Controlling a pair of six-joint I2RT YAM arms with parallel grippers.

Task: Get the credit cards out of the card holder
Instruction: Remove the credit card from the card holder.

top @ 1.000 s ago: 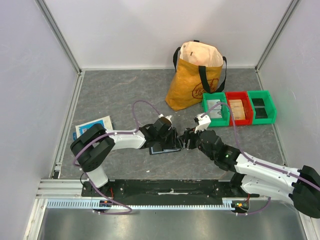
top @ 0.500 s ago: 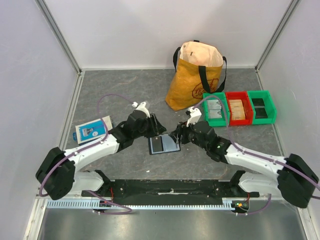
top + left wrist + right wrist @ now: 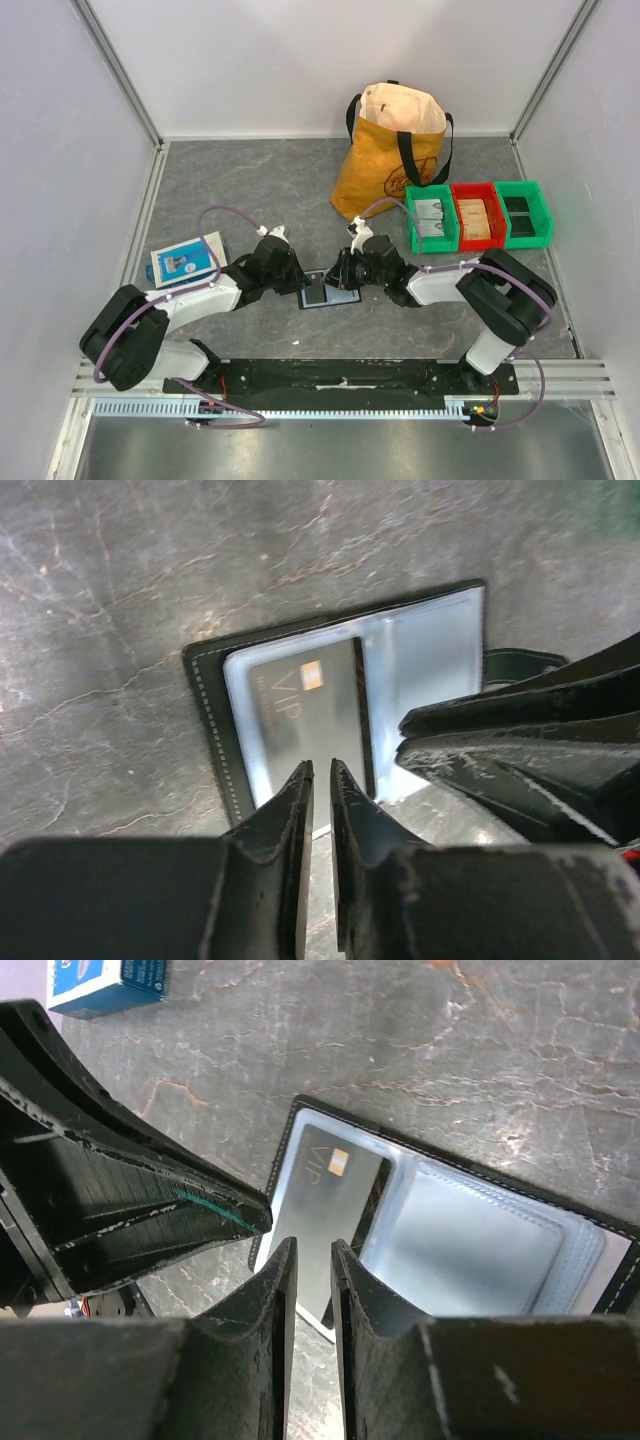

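Observation:
The card holder (image 3: 322,297) lies open and flat on the grey table, a black stitched rim (image 3: 205,712) around clear sleeves. A dark grey credit card marked VIP (image 3: 305,710) (image 3: 335,1195) sits in one sleeve. The other sleeves (image 3: 480,1240) look pale, and I cannot tell what is in them. My left gripper (image 3: 303,283) (image 3: 320,770) hovers over the card's near edge, its jaws a narrow slit apart with nothing between them. My right gripper (image 3: 343,277) (image 3: 312,1250) faces it from the other side, equally narrow and empty. Their fingers nearly meet over the holder.
A yellow tote bag (image 3: 395,150) stands at the back. Green and red bins (image 3: 478,215) sit to its right. A blue-and-white flat box (image 3: 185,258) (image 3: 105,980) lies at the left. Aluminium rails and white walls border the table.
Both grippers have moved in onto the open holder from either side, and both sets of jaws have narrowed. The holder has stayed in place.

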